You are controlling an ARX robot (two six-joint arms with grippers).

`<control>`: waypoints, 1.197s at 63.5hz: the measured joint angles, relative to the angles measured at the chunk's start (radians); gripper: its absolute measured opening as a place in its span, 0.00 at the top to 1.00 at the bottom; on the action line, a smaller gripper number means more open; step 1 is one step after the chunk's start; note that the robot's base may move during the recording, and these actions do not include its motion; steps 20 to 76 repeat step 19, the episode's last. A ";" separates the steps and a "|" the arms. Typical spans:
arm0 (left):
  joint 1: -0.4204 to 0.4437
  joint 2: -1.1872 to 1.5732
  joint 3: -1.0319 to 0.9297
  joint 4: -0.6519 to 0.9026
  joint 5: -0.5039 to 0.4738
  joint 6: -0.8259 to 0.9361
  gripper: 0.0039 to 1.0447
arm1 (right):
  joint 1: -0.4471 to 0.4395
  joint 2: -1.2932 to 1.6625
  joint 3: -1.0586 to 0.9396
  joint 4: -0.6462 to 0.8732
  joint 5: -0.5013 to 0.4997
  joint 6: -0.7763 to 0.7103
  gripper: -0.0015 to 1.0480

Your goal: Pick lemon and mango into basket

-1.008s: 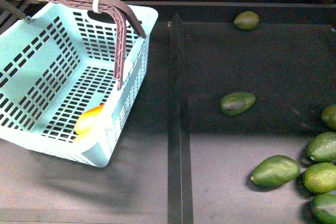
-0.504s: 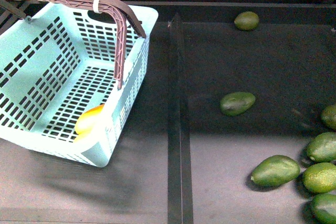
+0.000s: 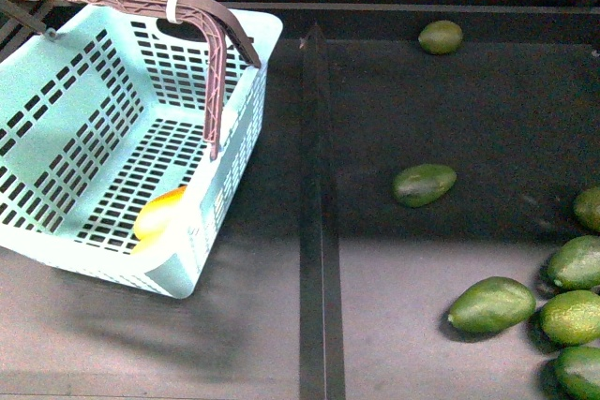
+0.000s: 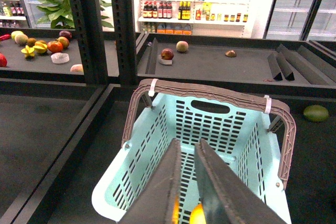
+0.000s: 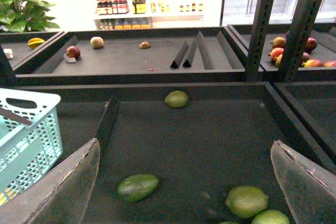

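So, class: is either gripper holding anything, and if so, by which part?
Nothing is held. The right gripper is wide open; the left gripper is nearly closed on nothing, above the basket.

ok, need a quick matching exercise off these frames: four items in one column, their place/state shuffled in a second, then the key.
Column 1
1. basket
2. yellow fruit
3. left gripper
4. right gripper

Column 2
A. jaws wide apart, over the avocado bin
B. aqua, brown handle up
C. jaws nearly closed, above the basket
D. lying inside the basket, near corner

Pairs: 1-B, 2-D, 3-C, 4-A
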 joint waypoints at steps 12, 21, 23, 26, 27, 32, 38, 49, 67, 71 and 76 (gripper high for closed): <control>0.000 0.000 0.000 0.000 0.000 0.000 0.40 | 0.000 0.000 0.000 0.000 0.000 0.000 0.08; 0.000 0.000 0.000 0.000 0.000 0.000 0.14 | 0.000 0.000 0.000 0.000 0.000 0.000 0.08; 0.000 0.000 0.000 0.000 0.000 0.000 0.14 | 0.000 0.000 0.000 0.000 0.000 0.000 0.08; 0.000 0.000 0.000 0.000 0.000 0.000 0.14 | 0.000 0.000 0.000 0.000 0.000 0.000 0.08; 0.000 0.000 0.000 0.000 0.000 0.000 0.14 | 0.000 0.000 0.000 0.000 0.000 0.000 0.08; 0.000 0.000 0.000 0.000 0.000 0.000 0.14 | 0.000 0.000 0.000 0.000 0.000 0.000 0.08; 0.000 0.000 0.000 0.000 0.000 0.000 0.14 | 0.000 0.000 0.000 0.000 0.000 0.000 0.08; 0.000 0.000 0.000 0.000 0.000 0.000 0.14 | 0.000 0.000 0.000 0.000 0.000 0.000 0.08; 0.000 0.000 0.000 0.000 0.000 0.000 0.14 | 0.000 0.000 0.000 0.000 0.000 0.000 0.08; 0.000 0.000 0.000 0.000 0.000 0.000 0.14 | 0.000 0.000 0.000 0.000 0.000 0.000 0.08; 0.000 0.000 0.000 0.000 0.000 0.000 0.14 | 0.000 0.000 0.000 0.000 0.000 0.000 0.08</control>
